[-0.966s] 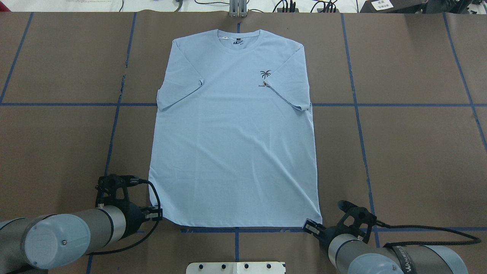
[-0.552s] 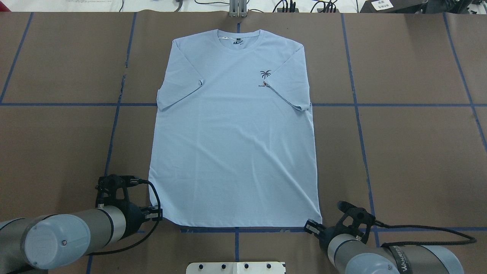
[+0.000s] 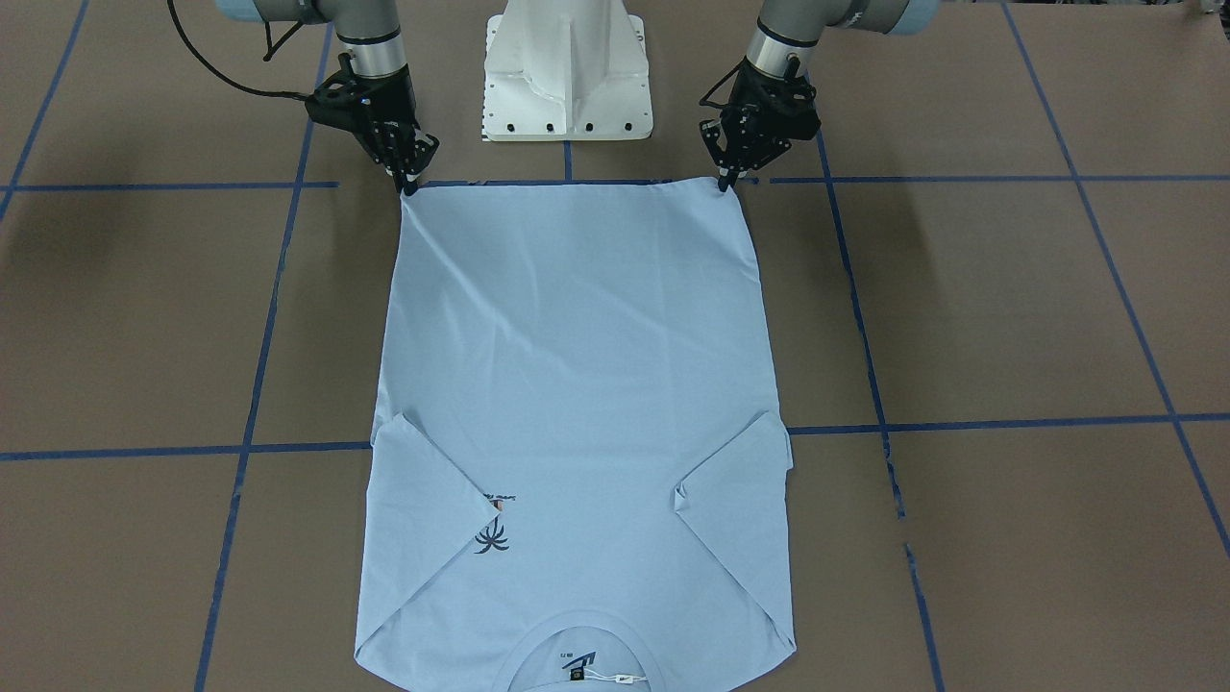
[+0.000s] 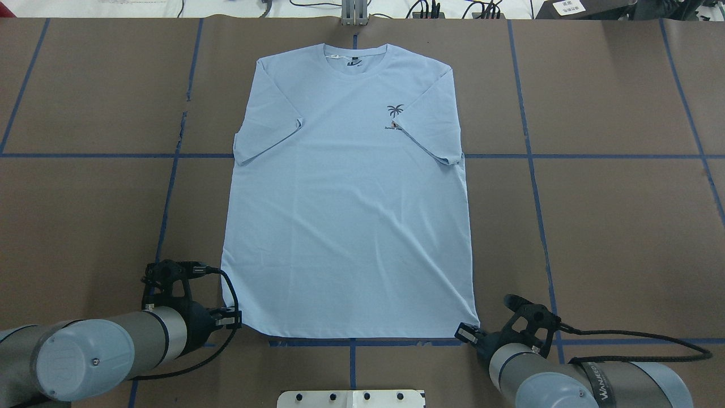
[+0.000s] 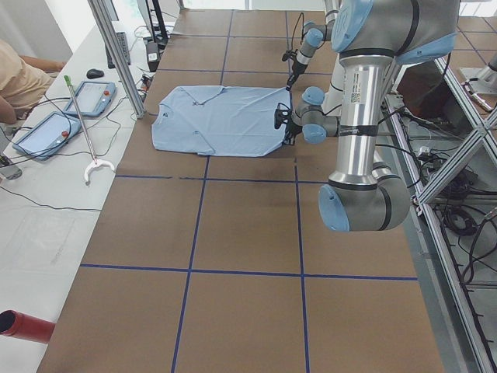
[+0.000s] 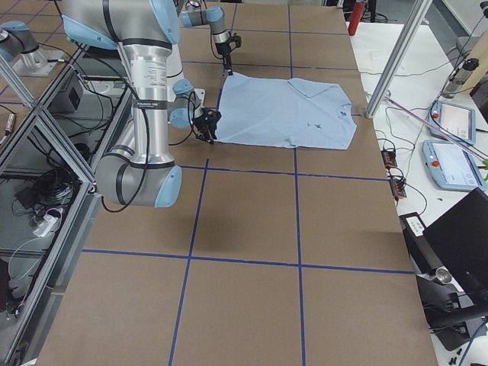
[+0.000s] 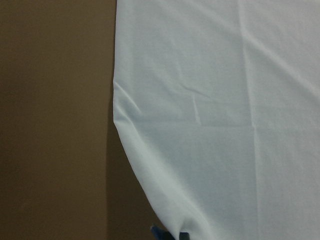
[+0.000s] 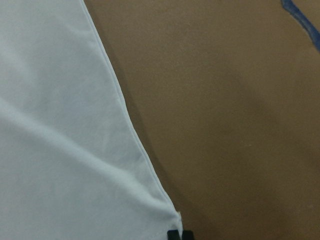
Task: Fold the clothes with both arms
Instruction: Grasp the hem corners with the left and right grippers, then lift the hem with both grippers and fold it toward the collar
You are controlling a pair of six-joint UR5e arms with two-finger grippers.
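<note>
The light blue T-shirt [image 4: 345, 215] lies flat on the brown table, neck at the far side and both sleeves folded inward; the right sleeve covers part of the palm-tree print [image 4: 395, 110]. My left gripper [image 4: 237, 320] is at the near left hem corner. My right gripper [image 4: 467, 332] is at the near right hem corner. In the front view the left gripper [image 3: 726, 183] and right gripper [image 3: 409, 185] both pinch the hem corners with tips together, and creases run from the right one. In the right wrist view the fingertips [image 8: 173, 234] meet at the shirt corner.
The white pedestal base [image 3: 567, 67] stands just behind the hem between the arms. Blue tape lines [image 4: 532, 156] cross the table. A metal clamp [image 4: 354, 14] and cables sit at the far edge. Bare brown table lies left and right of the shirt.
My right gripper has been closing at the hem corner. The left arm and the shirt have not visibly moved.
</note>
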